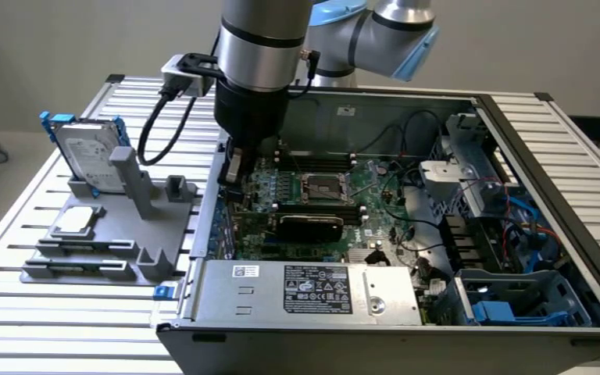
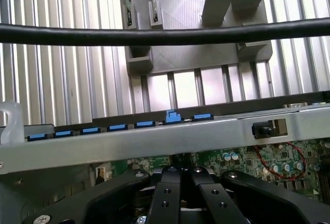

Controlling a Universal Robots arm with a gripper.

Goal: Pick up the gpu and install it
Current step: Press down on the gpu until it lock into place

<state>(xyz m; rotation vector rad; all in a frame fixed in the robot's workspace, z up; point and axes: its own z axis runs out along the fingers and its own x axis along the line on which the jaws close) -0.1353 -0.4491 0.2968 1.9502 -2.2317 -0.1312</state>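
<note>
The gpu [image 1: 311, 226] stands on edge in a slot of the green motherboard [image 1: 378, 195] inside the open computer case, its black rounded cooler facing the front. My gripper [image 1: 232, 181] hangs just inside the case wall on the exterior view's left, above the card's end by that wall. In the wrist view my gripper [image 2: 180, 172] is shut, its black fingers [image 2: 165, 193] pressed together with nothing visible between them. They point down behind the silver slot wall [image 2: 154, 144] with its row of blue clips [image 2: 172, 116]. Whether the fingertips touch the card is hidden.
A silver hard drive with blue rails [image 1: 90, 148] stands on a grey fixture [image 1: 102, 234] on the slatted table, left of the case in the exterior view. The power supply [image 1: 311, 293] fills the left part of the case's front. A black cable [image 2: 165, 34] crosses the wrist view.
</note>
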